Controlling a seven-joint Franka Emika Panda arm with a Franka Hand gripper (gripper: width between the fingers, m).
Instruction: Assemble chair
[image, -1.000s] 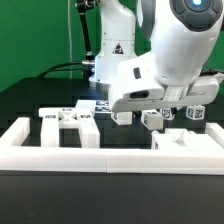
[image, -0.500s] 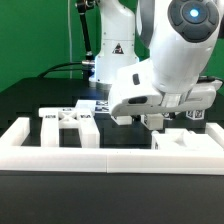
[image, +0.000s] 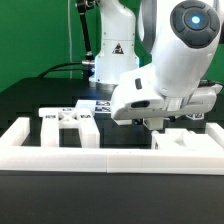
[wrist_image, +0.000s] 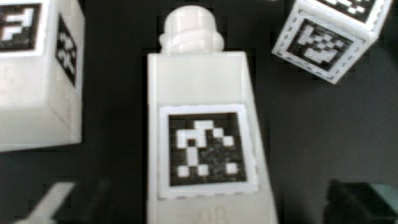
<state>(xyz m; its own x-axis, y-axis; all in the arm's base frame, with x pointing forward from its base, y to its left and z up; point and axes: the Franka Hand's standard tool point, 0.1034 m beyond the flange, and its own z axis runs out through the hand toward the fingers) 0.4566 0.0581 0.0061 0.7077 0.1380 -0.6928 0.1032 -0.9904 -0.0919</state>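
In the wrist view a white chair leg (wrist_image: 199, 120) with a peg at one end and a black-and-white tag lies lengthwise between my fingers. My gripper (wrist_image: 205, 205) is open and straddles the leg, with a dark gap on each side. Two other tagged white chair parts lie beside it: a block (wrist_image: 36, 80) and a smaller cube (wrist_image: 329, 40). In the exterior view my hand (image: 160, 100) hangs low over the parts on the exterior view's right and hides the leg. A tagged white panel piece (image: 68, 122) lies on the exterior view's left.
The long white border rail (image: 100, 157) runs across the front with raised ends. The marker board (image: 100, 105) lies behind the panel piece. Another white part (image: 185, 140) rests against the rail, and a tagged cube (image: 197, 117) sits behind it.
My hand has come down, covering the small tagged parts that showed beneath it before. The jaws remain wide apart.
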